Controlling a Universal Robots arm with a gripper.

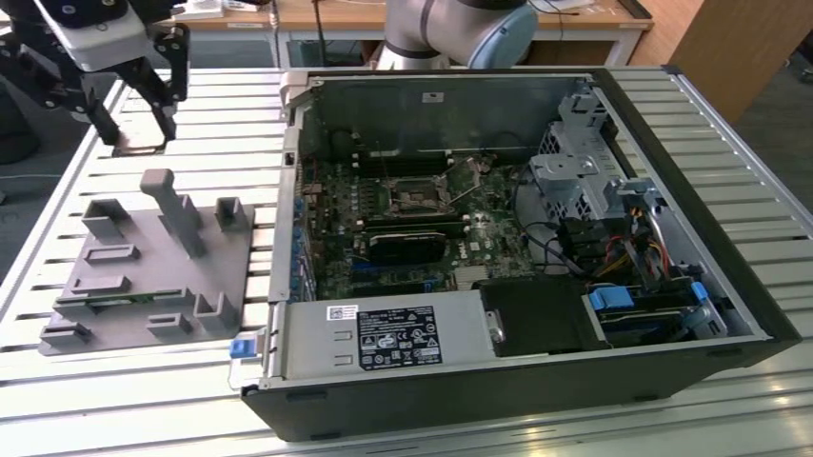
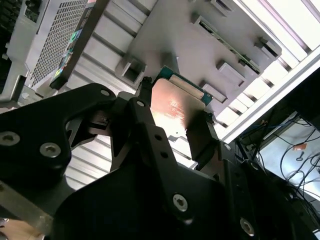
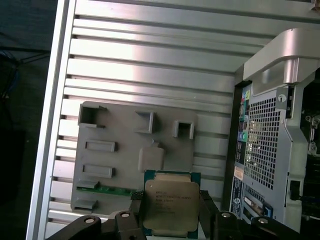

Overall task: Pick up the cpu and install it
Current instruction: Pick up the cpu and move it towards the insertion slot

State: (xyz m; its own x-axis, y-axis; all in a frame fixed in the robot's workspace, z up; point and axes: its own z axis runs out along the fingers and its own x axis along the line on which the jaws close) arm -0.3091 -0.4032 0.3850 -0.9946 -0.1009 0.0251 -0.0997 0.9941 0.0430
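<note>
Gripper (image 3: 171, 214) is hanging over the slatted metal table (image 1: 381, 433), at the exterior view's left, well apart from the open computer case (image 1: 711, 314). Its black fingers (image 3: 207, 212) are pinching the cpu (image 3: 169, 200) by two opposite edges, closed down to the chip's width. The chip is sitting flat between them, clear of the table, with its silvery lid facing the first wrist view and its green rim showing around the edge. In the second wrist view the lid is catching a warm reflection.

The grey holder tray (image 1: 140, 248) is lying on the table beside the case, below the held chip in both wrist views. A green memory stick (image 1: 121, 301) is resting in one of its slots. Inside the case, the motherboard socket (image 1: 413, 196) is lying open and uncovered, far from the chip.
</note>
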